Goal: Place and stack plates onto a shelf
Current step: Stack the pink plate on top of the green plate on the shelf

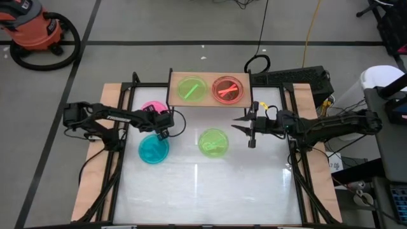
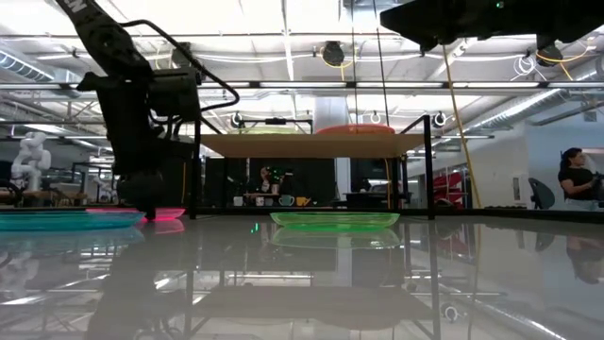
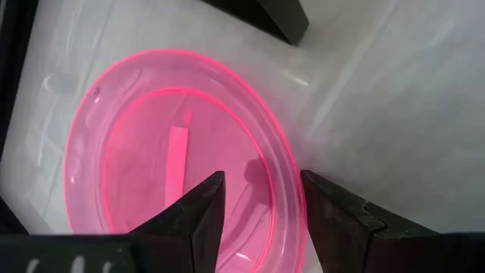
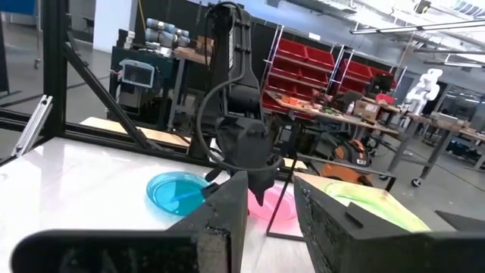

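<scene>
Straddling: my left jaws [image 3: 258, 220] sit open over the pink plate's [image 3: 159, 152] rim, one finger on each side, on the surface [image 1: 210, 184] at far left.
Right jaws [image 1: 249, 129]: open, empty, raised above the surface.
Shelf [image 1: 175, 79]: green plate [image 1: 191, 89] and orange plate [image 1: 227, 89] side by side on top.
Blue plate [image 1: 153, 149]: on the surface, near the pink one.
Second green plate [image 1: 213, 142]: mid-surface, between my arms.

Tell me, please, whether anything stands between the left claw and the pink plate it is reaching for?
Nothing visible does. The left claw is open, with its fingers straddling the rim of the pink plate, one inside and one outside. The blue plate lies beside it, out of the path.
</scene>
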`<state>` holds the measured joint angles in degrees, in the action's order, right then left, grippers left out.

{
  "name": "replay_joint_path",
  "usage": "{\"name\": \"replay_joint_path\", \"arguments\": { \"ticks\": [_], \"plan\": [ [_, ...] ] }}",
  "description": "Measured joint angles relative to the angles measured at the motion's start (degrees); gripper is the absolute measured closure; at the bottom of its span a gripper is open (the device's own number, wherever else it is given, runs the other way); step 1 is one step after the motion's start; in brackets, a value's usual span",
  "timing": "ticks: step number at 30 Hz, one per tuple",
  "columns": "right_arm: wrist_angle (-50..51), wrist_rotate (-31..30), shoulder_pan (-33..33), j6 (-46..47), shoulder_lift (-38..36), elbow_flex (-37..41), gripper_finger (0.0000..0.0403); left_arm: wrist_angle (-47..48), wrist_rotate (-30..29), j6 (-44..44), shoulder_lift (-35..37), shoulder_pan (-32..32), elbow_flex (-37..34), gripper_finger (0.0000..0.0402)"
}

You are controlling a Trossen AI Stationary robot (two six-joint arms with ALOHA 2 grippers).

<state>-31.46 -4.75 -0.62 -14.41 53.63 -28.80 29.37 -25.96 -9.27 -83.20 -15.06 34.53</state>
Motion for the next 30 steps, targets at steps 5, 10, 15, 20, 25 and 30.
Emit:
{"name": "replay_joint_path", "arguments": {
  "ticks": [5,10,15,20,25,30],
  "plan": [
    [0.24,0.0,0.0,0.0,0.04,0.0,0.0308,-1.32,0.56,0.6,0.18,-0.73,-1.82,0.0234],
    [0.94,0.0,-0.02,0.08,0.04,0.0,0.0308,-1.65,2.28,1.87,0.11,-0.53,-1.89,0.0303],
    [1.17,-0.04,-0.02,0.2,0.04,0.0,0.0308,-1.17,3.68,2.09,0.05,-0.53,-1.64,0.0376],
    [1.49,-0.09,-0.02,0.2,0.09,0.0,0.0308,6.92,3.03,-0.53,0.37,-0.59,1.4,0.0395],
    [1.75,-0.13,-0.02,0.2,0.09,0.0,0.0308,15.27,0.2,-7.18,2.13,2.04,5.75,0.0398],
    [1.96,-1.08,-0.02,0.2,0.09,0.0,0.0308,27.62,-8.57,-18.7,3.81,6.39,10.56,0.0399]
  ]
}}
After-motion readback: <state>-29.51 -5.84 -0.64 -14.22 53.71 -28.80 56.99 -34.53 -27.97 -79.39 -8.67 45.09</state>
